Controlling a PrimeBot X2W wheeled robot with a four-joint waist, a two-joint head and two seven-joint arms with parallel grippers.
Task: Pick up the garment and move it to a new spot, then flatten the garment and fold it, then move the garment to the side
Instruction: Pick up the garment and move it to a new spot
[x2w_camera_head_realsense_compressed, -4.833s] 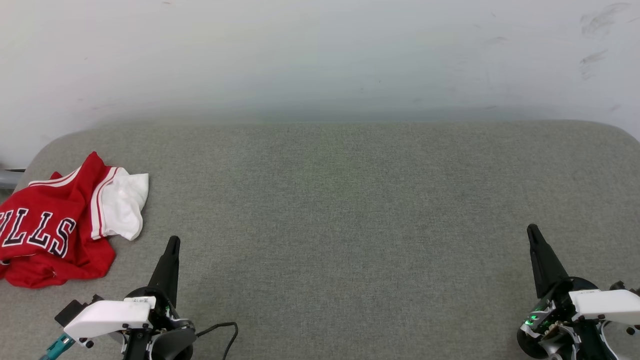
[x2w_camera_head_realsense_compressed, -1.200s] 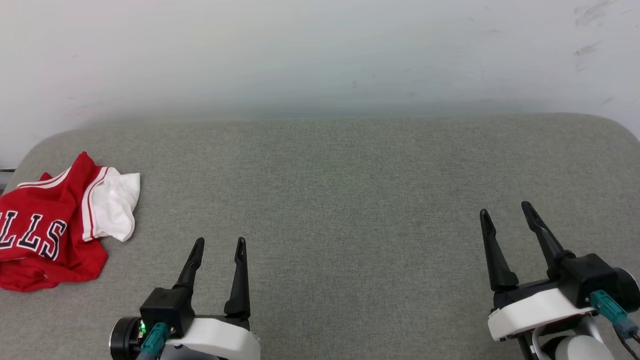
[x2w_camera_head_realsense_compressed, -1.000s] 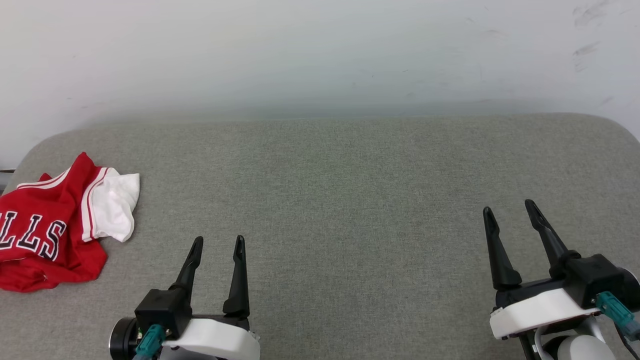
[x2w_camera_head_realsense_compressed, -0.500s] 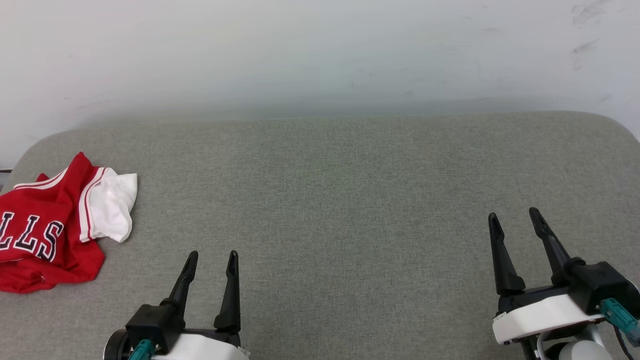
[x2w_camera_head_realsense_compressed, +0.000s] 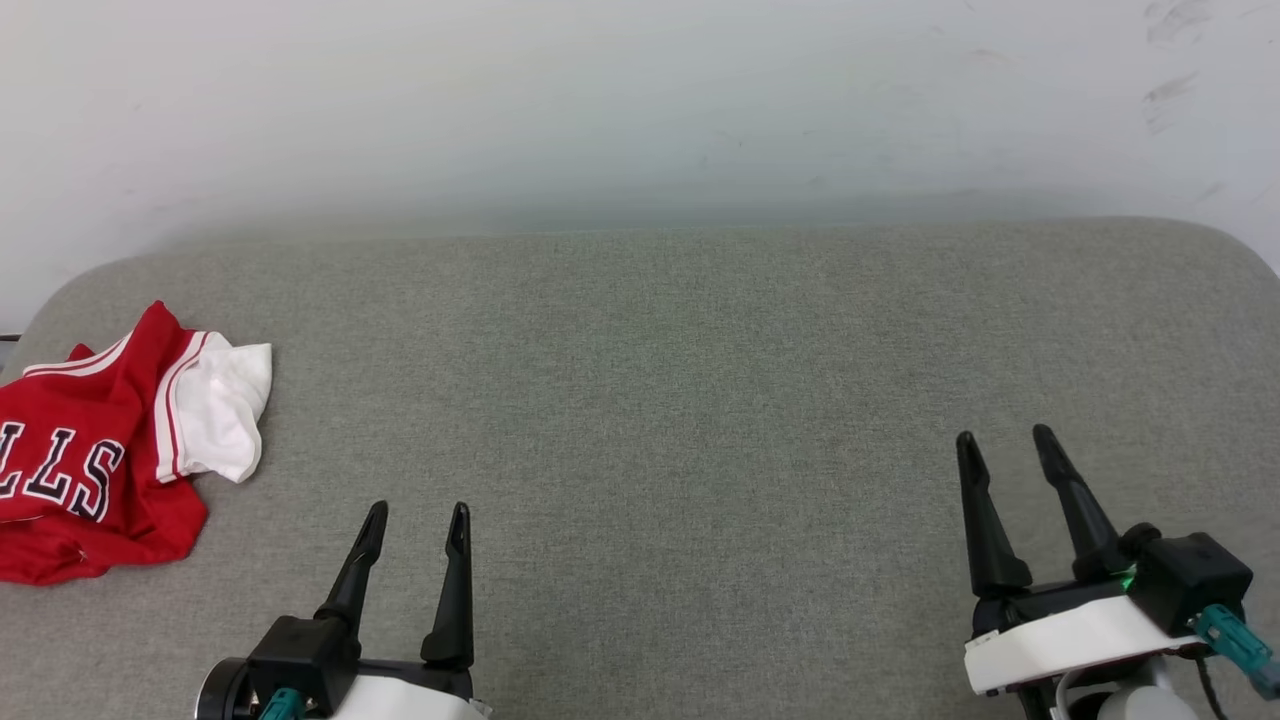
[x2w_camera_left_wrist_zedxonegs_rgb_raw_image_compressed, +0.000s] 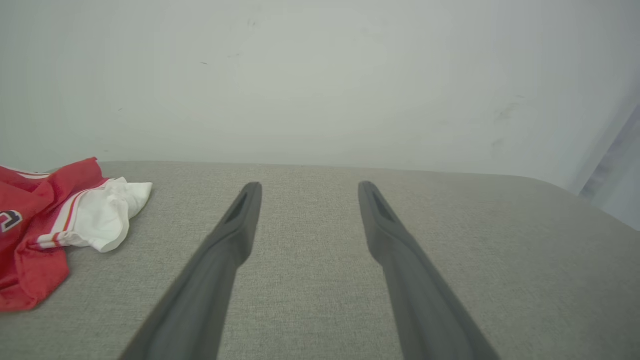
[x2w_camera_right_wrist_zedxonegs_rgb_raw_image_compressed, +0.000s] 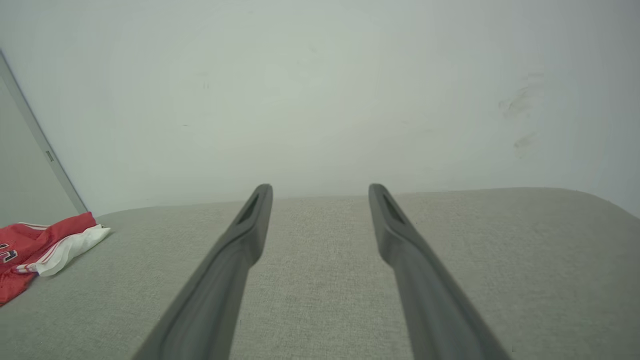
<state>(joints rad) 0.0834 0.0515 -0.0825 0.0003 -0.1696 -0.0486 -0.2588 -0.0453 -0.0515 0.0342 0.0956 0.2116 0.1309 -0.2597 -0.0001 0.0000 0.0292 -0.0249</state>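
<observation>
The red shirt (x2w_camera_head_realsense_compressed: 90, 460) lies crumpled at the left edge of the grey fabric-covered desk (x2w_camera_head_realsense_compressed: 650, 400), toward the far left corner, and it is partly cut off by the head view's edge. Its white sleeve (x2w_camera_head_realsense_compressed: 215, 405) points toward the middle of the desk, and the black letters "LLS" show upright on the red cloth.

The left gripper (x2w_camera_head_realsense_compressed: 419, 510) sits over the near edge, near the shirt but not touching it, with its fingers apart and nothing between them. The right gripper (x2w_camera_head_realsense_compressed: 1003, 435) is over the near right part of the desk, well apart from the shirt, also spread and empty. A pale wall (x2w_camera_head_realsense_compressed: 640, 100) stands behind the far edge.
</observation>
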